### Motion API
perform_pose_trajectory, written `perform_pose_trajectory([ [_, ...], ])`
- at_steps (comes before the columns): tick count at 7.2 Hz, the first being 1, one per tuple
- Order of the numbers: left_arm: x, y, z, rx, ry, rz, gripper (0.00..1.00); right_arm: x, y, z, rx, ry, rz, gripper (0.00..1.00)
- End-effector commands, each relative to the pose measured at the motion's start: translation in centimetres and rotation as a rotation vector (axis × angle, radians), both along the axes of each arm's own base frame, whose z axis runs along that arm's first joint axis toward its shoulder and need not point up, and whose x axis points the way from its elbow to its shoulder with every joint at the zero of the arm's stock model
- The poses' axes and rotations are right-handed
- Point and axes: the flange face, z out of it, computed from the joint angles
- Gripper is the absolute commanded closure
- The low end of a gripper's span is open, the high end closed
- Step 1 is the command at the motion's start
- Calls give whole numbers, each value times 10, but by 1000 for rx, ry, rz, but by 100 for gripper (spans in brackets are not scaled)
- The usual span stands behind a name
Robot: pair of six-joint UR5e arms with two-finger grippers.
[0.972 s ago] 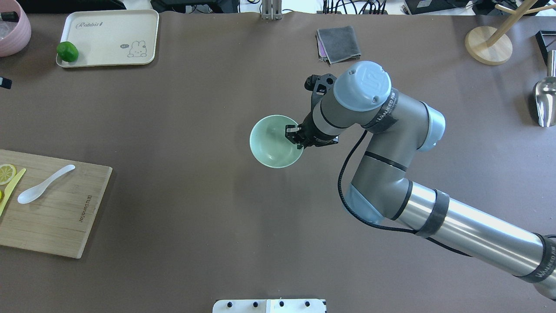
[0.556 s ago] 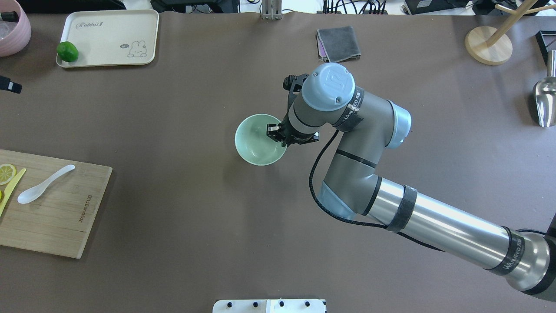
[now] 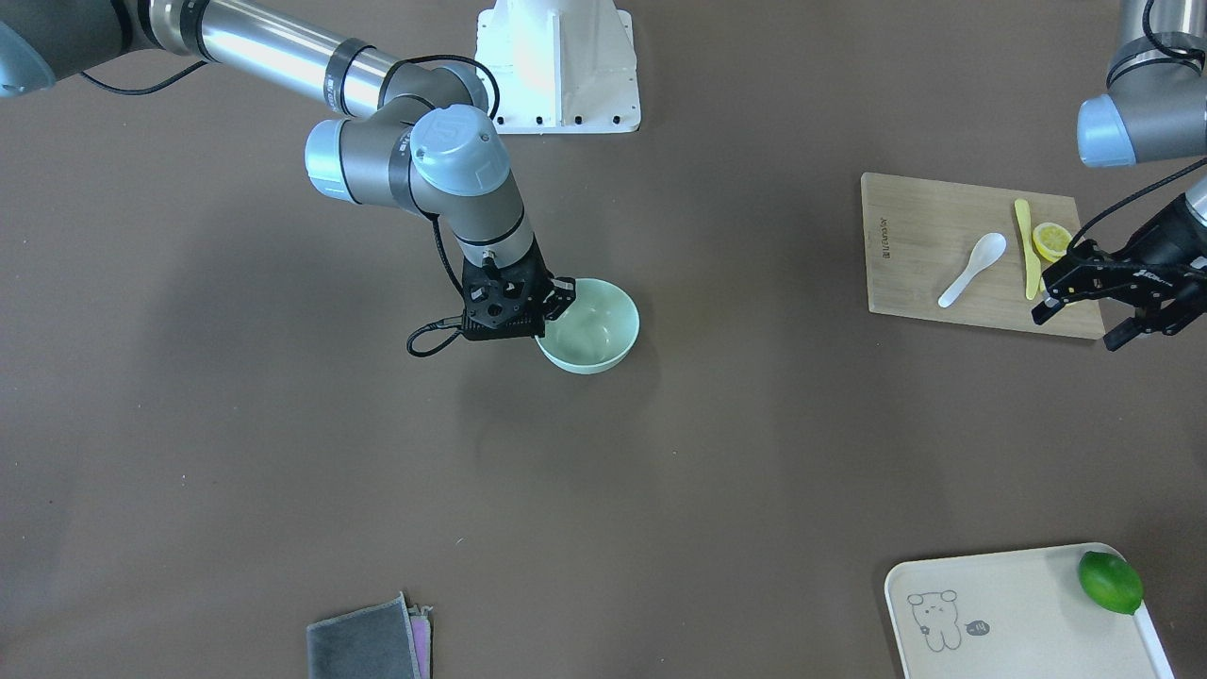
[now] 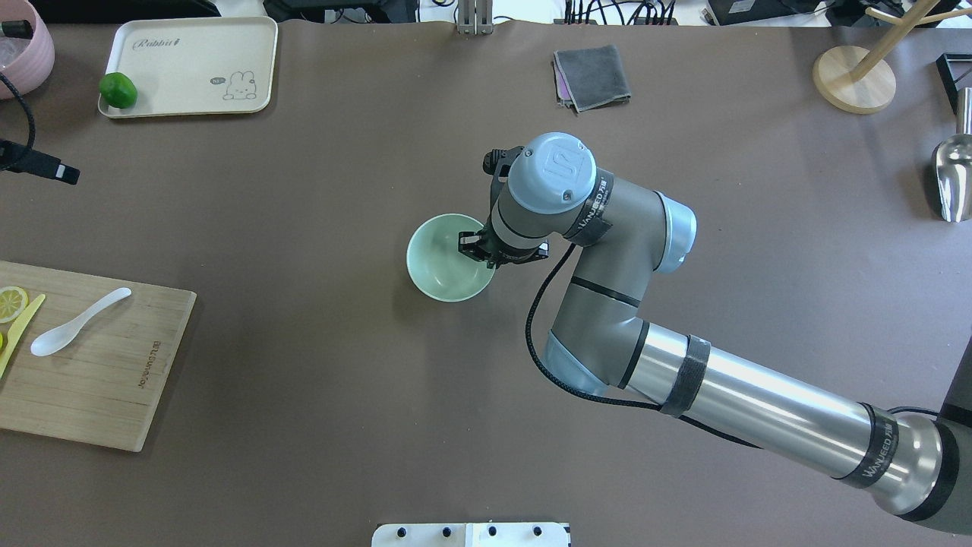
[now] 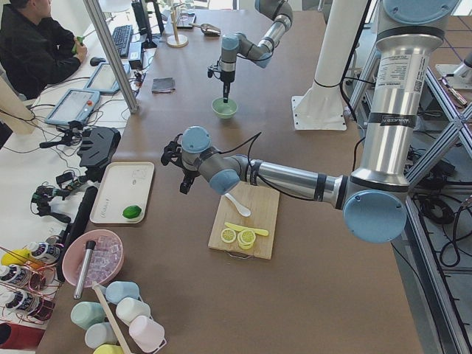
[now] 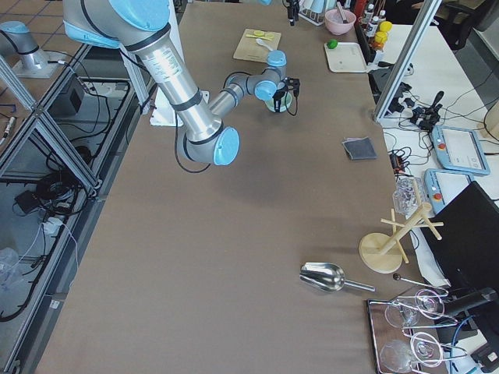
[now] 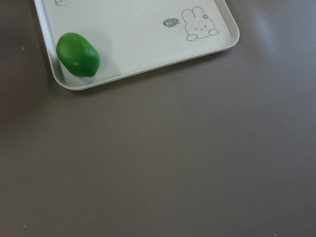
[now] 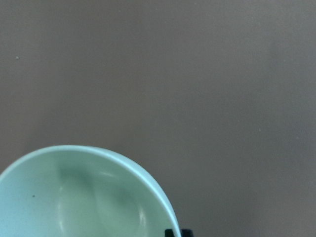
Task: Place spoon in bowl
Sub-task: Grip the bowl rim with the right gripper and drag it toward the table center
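Right gripper (image 4: 475, 248) is down at the bowl (image 4: 439, 266), mid-table. Its jaws are pinched on the rim at the bowl's right side: one finger (image 4: 466, 241) sits inside the wall, the other outside, mostly hidden under the wrist. Right wrist cam shows the pale green rim & inner wall w/ a black fingertip hard against it at the bottom edge. Can't tell if the bowl sits on the table (image 4: 304, 425) or is raised a touch.

Spoon (image 4: 72, 323) is well apart from the bowl, at the table's left end. It lies flat on the wooden cutting board (image 4: 106, 380), scoop twd near-left, handle pointing far-right. Just left of it are a thin yellow knife (image 4: 23, 328) & a lemon slice (image 4: 11, 302), neither touching it.

Left gripper (image 3: 1075, 330) hangs by the board's far-left corner, just beyond the knife & lemon. Jaws are spread wide, nothing btwn them, touching nothing. From overhead only a black bit of it shows at the left edge. Its wrist cam looks down on bare table & the cream tray (image 7: 148, 44) w/ a lime (image 7: 78, 54) in one corner; the tray sits at the far-left of the table.

A folded gray cloth (image 4: 592, 76) lies on the far side, a bit right of centre.
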Motion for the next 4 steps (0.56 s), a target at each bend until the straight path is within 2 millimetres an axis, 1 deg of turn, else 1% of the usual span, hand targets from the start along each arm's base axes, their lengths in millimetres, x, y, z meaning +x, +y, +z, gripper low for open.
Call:
perform_pose_trajectory([
  [1,5,4,-10,1,19,15,2,-4,-1,1,0,6,-3,50],
  [2,18,10,-18,13,25,40,2,6,-5,-17,6,-26,3,1],
  [3,29,16,-21,13,27,59,2,33,-12,-36,-1,-70,0,0],
  [4,40,31,-15,16,16,86,2,71,-26,-44,-20,-119,-9,0],
])
